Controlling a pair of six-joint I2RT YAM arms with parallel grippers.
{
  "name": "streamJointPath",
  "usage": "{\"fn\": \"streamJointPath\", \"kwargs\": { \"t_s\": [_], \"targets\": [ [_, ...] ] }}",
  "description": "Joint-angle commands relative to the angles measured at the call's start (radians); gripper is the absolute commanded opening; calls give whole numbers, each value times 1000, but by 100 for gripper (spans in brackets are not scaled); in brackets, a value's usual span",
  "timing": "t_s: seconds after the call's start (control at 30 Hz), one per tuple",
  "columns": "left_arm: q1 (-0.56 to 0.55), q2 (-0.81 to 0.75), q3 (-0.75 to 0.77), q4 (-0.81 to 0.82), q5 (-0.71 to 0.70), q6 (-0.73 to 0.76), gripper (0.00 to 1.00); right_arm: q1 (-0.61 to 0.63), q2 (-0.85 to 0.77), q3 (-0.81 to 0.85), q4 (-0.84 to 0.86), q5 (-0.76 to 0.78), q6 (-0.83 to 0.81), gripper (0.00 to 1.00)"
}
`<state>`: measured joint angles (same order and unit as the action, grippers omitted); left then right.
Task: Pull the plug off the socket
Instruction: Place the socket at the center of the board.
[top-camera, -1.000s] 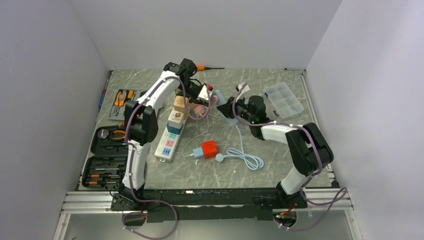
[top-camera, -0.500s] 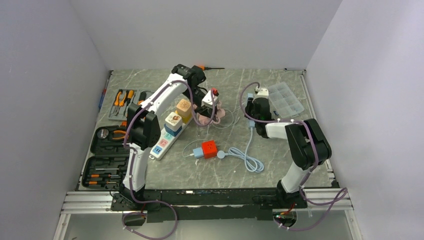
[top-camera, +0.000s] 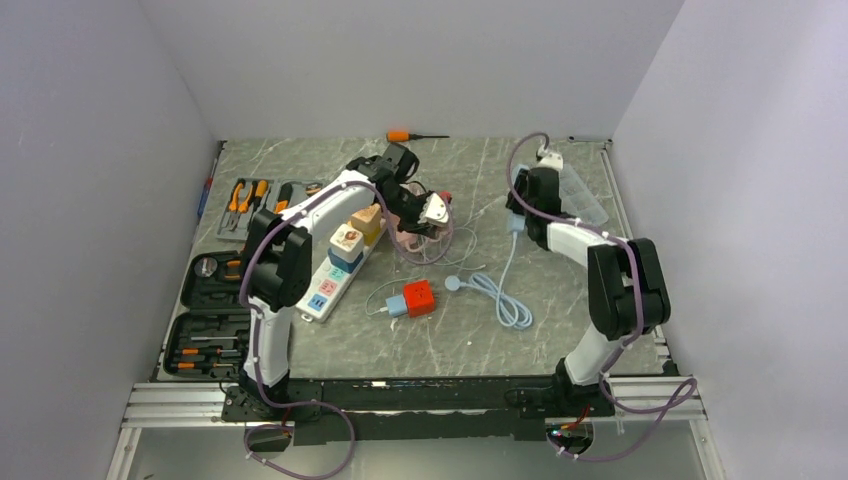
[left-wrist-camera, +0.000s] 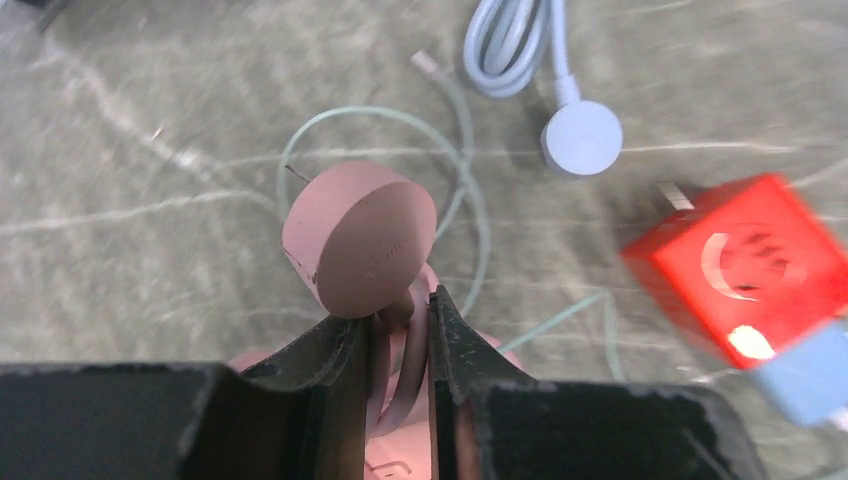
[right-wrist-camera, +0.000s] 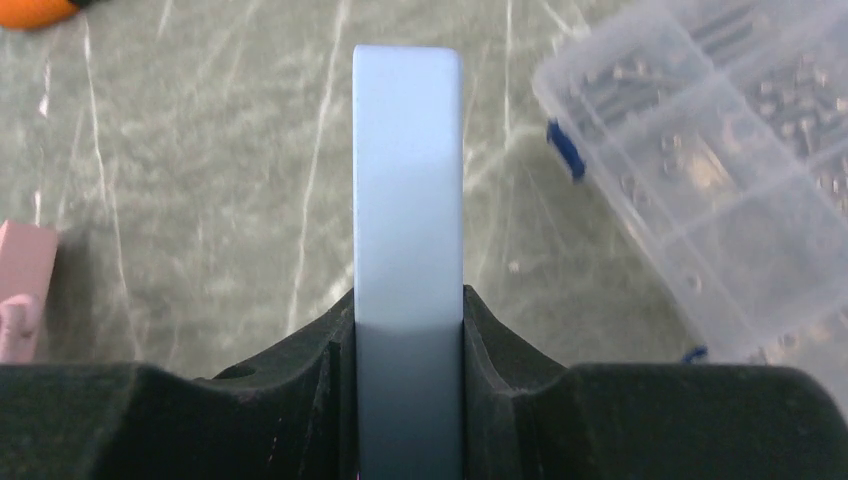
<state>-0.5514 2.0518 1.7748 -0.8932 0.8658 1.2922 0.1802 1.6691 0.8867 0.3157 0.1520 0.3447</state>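
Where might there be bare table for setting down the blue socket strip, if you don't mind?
Free: the near strip below the red charger and blue cable; the far strip between orange screwdriver and parts box. Crowded: around the power strip and left gripper.

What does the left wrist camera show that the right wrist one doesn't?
Only the left wrist view: the left gripper clamped on a pink plug, a red cube plug and a grey puck. Only the right wrist view: the right gripper clamped on a pale blue socket strip, a clear parts box and an orange handle. Both: the marbled table; the right view's pink edge piece is unidentifiable.
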Motion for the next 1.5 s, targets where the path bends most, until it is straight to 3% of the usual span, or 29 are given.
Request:
{"fn": "streamJointPath", "kwargs": {
  "t_s": [0.0,0.17,0.3,0.5,0.63,0.77,0.9,1.0,1.13,1.23,1.47],
  "targets": [
    [2,8,-13,403,-318,-246,0,-3,83,202,-112,13,15,0],
    [1,108,100,496,-517,-314,0,-10,199,374,-215,25,30,1],
    [1,157,156,490,-557,-337,0,-11,275,484,-342,-25,36,5],
    [-10,128,57,503,-577,-336,0,-7,265,382,-372,-106,72,17],
    [-12,139,85,437,-560,-394,5,-3,251,314,-381,-131,98,26],
    [-24,159,128,380,-556,-447,23,-4,253,294,-412,-115,94,50],
    [-34,171,143,368,-590,-498,59,-3,222,285,-453,-74,94,74],
    [-34,192,206,308,-611,-538,96,0,156,258,-450,-49,93,82],
    [-34,184,311,181,-617,-579,99,40,31,215,-460,28,74,86],
    [-34,96,323,113,-612,-611,99,98,-64,183,-480,97,55,88],
    [-33,-95,387,-180,-650,-689,99,342,-281,92,-535,230,42,88]
  ]
}}
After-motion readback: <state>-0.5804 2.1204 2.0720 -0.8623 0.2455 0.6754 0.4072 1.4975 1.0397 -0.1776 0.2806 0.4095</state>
